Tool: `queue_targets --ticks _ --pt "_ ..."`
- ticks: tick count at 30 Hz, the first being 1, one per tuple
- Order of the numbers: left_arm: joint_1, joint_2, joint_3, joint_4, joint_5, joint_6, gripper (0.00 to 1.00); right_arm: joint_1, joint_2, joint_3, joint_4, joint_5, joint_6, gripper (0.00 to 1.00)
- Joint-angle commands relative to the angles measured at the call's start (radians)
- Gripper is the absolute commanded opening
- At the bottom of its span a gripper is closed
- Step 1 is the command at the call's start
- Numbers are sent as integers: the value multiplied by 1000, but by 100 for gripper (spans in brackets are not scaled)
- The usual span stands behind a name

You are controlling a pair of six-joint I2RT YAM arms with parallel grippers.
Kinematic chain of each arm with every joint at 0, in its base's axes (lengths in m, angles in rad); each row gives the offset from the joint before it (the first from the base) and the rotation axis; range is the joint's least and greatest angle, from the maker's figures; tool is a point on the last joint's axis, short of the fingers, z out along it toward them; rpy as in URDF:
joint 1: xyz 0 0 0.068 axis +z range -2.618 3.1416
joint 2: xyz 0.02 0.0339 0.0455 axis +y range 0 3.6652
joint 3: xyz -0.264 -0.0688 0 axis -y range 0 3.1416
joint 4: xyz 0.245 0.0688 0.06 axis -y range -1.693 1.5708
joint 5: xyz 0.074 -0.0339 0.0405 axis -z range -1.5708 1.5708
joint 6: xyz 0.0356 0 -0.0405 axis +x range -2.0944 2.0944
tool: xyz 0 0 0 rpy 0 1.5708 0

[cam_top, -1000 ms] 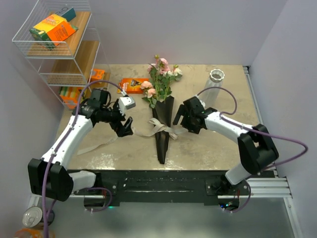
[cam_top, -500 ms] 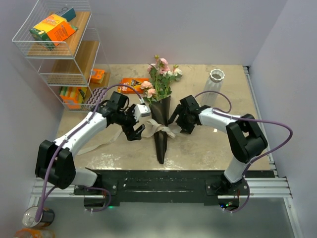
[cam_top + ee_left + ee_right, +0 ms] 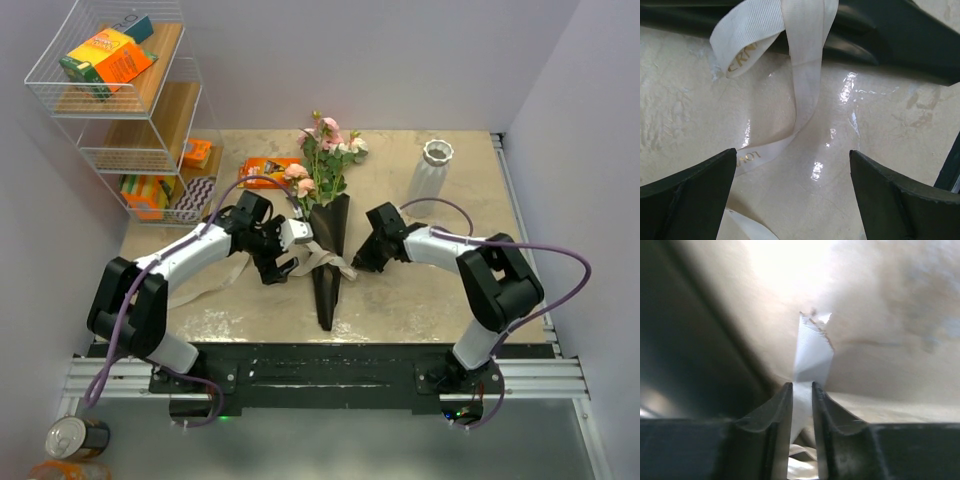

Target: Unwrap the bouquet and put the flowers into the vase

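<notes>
Left gripper (image 3: 792, 165) advanced astride ribbon (image 3: 805, 75); right gripper (image 3: 801, 390) pinches ribbon.

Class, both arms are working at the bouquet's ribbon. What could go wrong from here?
1. The right tool pinches only the ribbon, close to its frayed end; a pull might slip it free.
2. The left tool is open, so nothing holds the black wrapper; pulling may drag it along instead of untying.

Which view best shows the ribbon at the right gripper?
Right wrist: the ribbon is pinched in the right gripper, its frayed end clear. Top external hides that contact behind the gripper; left wrist shows only other ribbon loops by the wrap.
</notes>
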Motion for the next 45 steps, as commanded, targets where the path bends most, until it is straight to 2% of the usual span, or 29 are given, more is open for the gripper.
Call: queue_targets --ticks 1,2,7,13,15,18,19,21,27,32,39,45 --pt "-6 25 6 36 -11 55 98 -1 -102 -48 -20 95 10 4" --pt "-6 27 6 39 0 55 98 -4 -119 -57 -26 139 -16 0" --pt "-9 37 -6 64 3 64 98 -24 -168 -88 -26 182 -64 0" --pt "-26 71 -20 100 -17 89 99 -53 -174 -120 0 158 -79 0" --pt "-34 91 -18 99 -15 98 99 -57 -185 -143 75 106 -145 0" --pt "-37 102 -18 103 -28 106 99 -53 -221 -132 49 133 -262 57" --pt "-38 103 -20 106 -31 107 99 -47 -231 -118 16 220 -323 84" --pt "-38 109 -22 111 -34 109 99 -27 -273 -100 -78 290 -366 98" --pt "-38 134 -18 140 -29 92 99 68 -323 -131 -176 452 -402 99" --pt "-38 149 -26 165 -43 86 99 187 -220 -82 -202 543 -428 98" --pt "-37 149 -46 206 -68 80 86 325 -111 18 -153 659 -569 91" --pt "-35 152 -61 231 -109 80 78 382 -58 40 -71 707 -646 90"
